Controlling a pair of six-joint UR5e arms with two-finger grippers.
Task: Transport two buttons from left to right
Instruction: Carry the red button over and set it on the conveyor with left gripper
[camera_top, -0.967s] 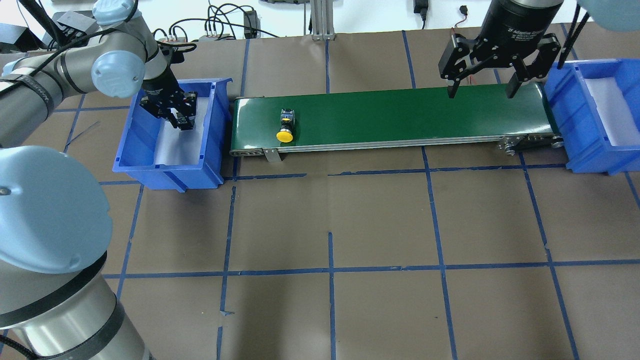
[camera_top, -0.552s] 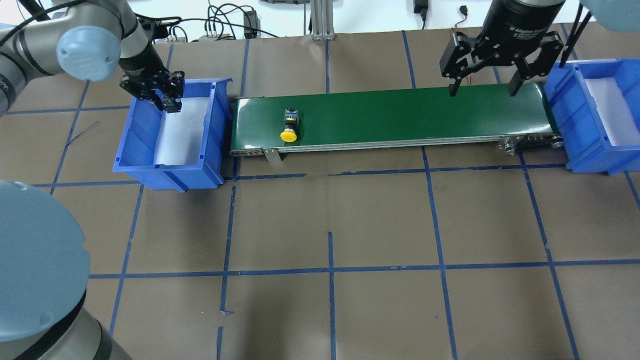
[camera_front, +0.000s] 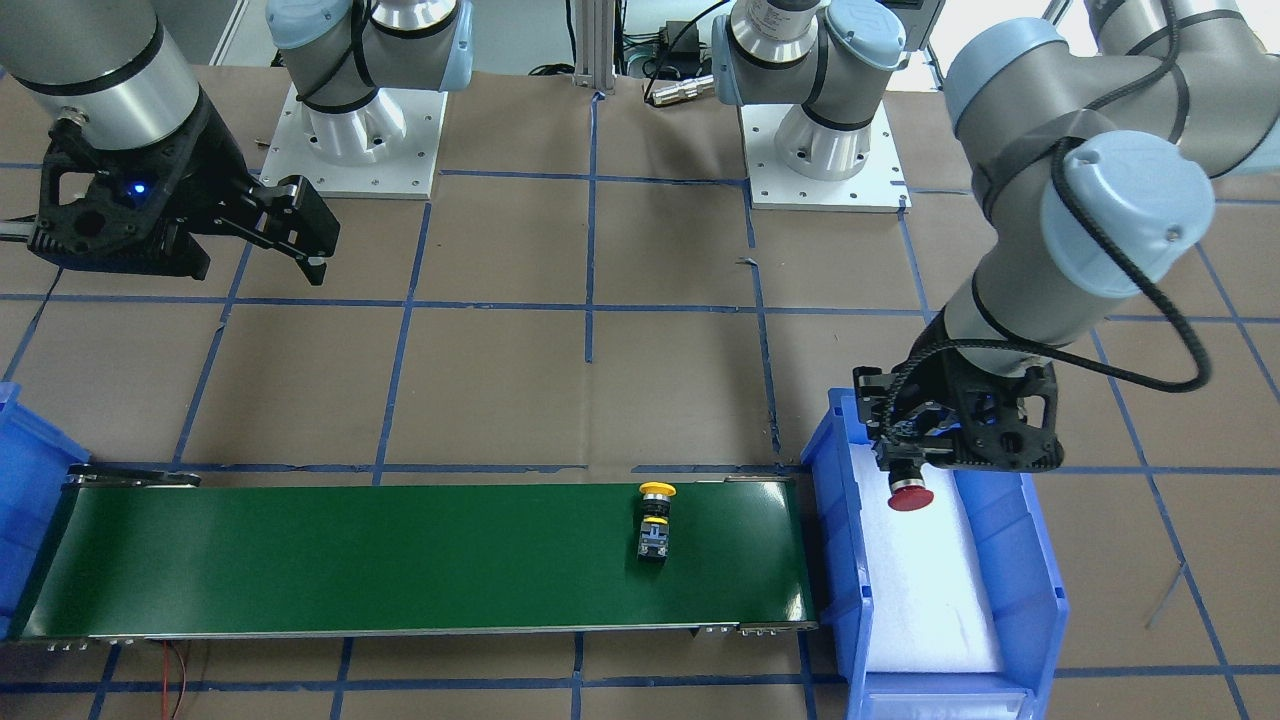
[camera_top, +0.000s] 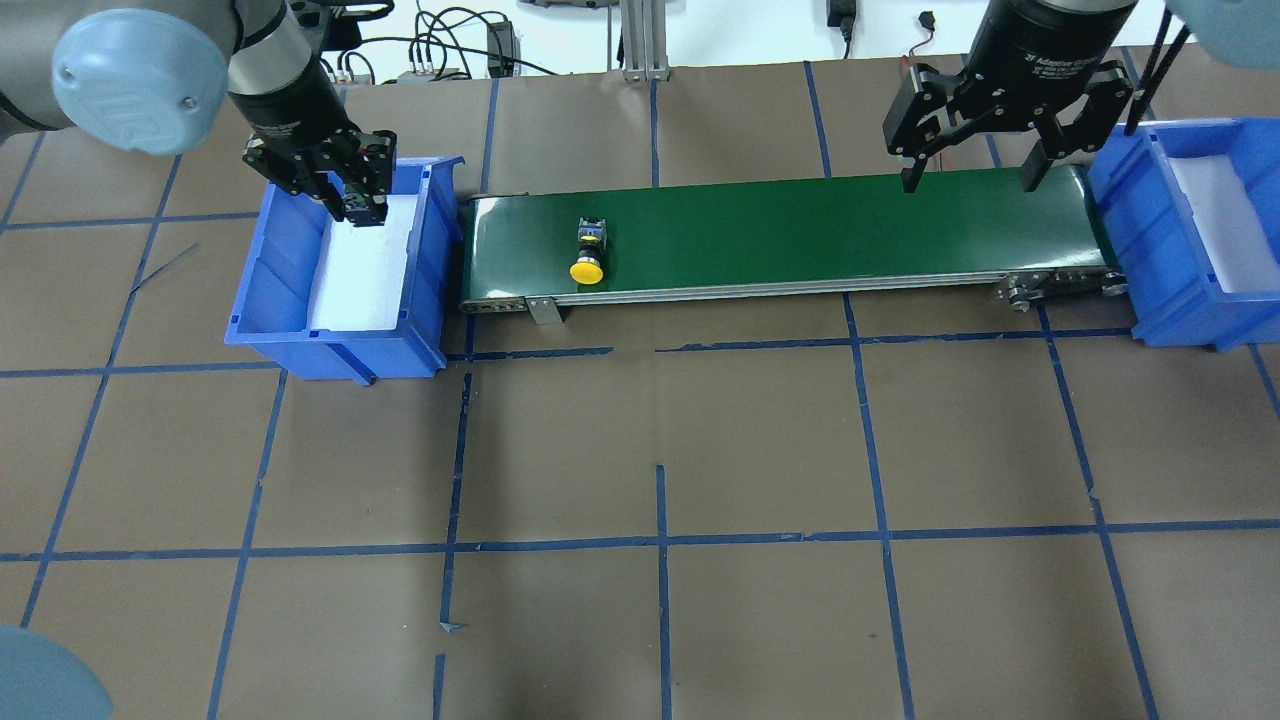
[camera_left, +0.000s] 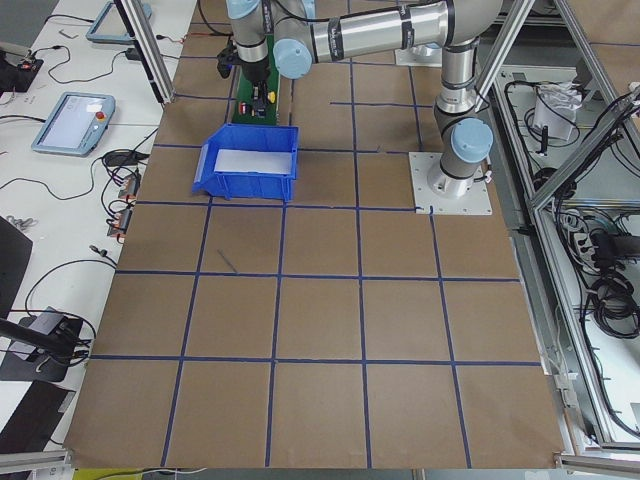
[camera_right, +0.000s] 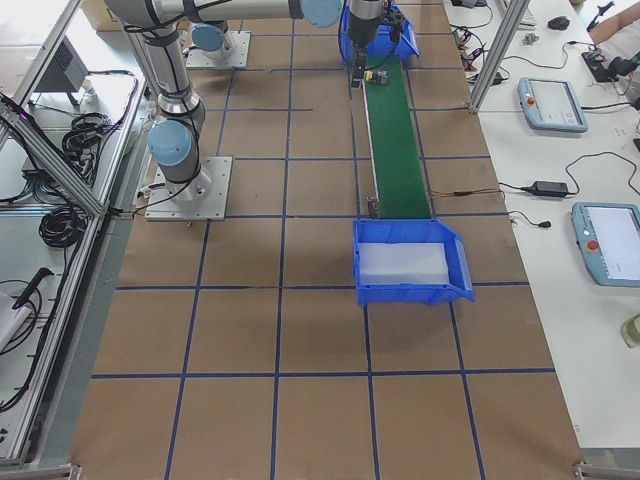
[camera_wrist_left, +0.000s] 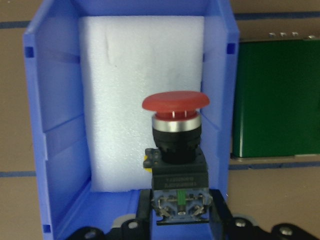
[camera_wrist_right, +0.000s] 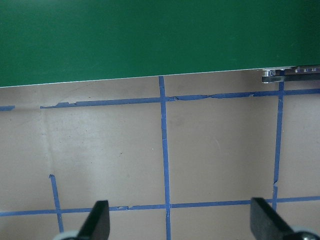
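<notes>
Seen from overhead, the left gripper (camera_top: 350, 195) hangs over the far end of the left bin (camera_top: 300, 330), clamped on the contact block of the red button (camera_wrist_left: 176, 125). The button's long axis runs on from the gripper, with the cap pointing away toward the foam (camera_wrist_left: 125, 75). The belt (camera_top: 800, 225) starts just beside the bin at the gripper's 3 o'clock, so I'd judge that the coming carry goes that way, and the left arm is much the nearer. The yellow button (camera_top: 588, 252) lies on the belt near that end, its axis running 12 to 6 across the belt and its cap at 6. The right gripper (camera_top: 969, 185) is spread wide and empty above the belt's other end, with the right bin (camera_top: 1170, 290) at its 3 o'clock on the counter (camera_top: 660, 450). Its body reads "2F Adaptive". The print on the red button's block is too blurred to read.
</notes>
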